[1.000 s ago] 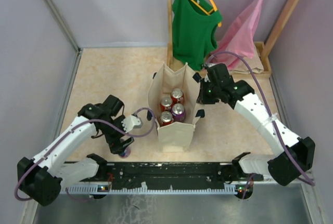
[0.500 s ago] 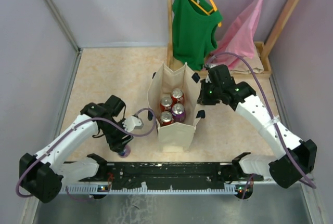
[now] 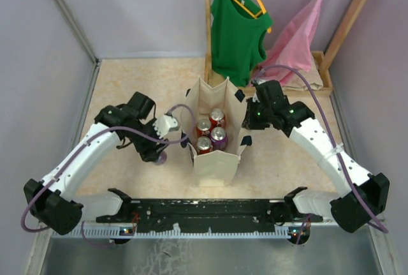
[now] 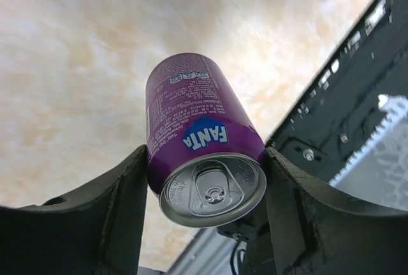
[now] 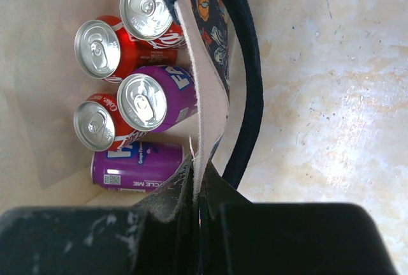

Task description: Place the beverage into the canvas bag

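The beige canvas bag [image 3: 213,154] with navy straps stands open at the table's middle. Several red and purple cans [image 3: 211,131] stand inside it. My left gripper [image 3: 159,154] is shut on a purple Fanta can [image 4: 194,118] and holds it off the table, just left of the bag. Its fingers [image 4: 121,205] press both sides of the can. My right gripper [image 3: 249,113] is shut on the bag's right wall rim [image 5: 207,96], beside a navy strap [image 5: 250,83]. In the right wrist view another purple can [image 5: 137,165] lies flat on the bag's bottom.
A green tank top [image 3: 236,26] and a pink garment [image 3: 296,32] hang on a wooden rack [image 3: 207,20] behind the bag. A black rail [image 3: 210,211] runs along the near edge. Grey walls close off the left, back and right.
My left gripper has lifted the purple can from near the front rail and carried it away from the rail, toward the bag's left side. The right gripper has kept its hold on the bag.
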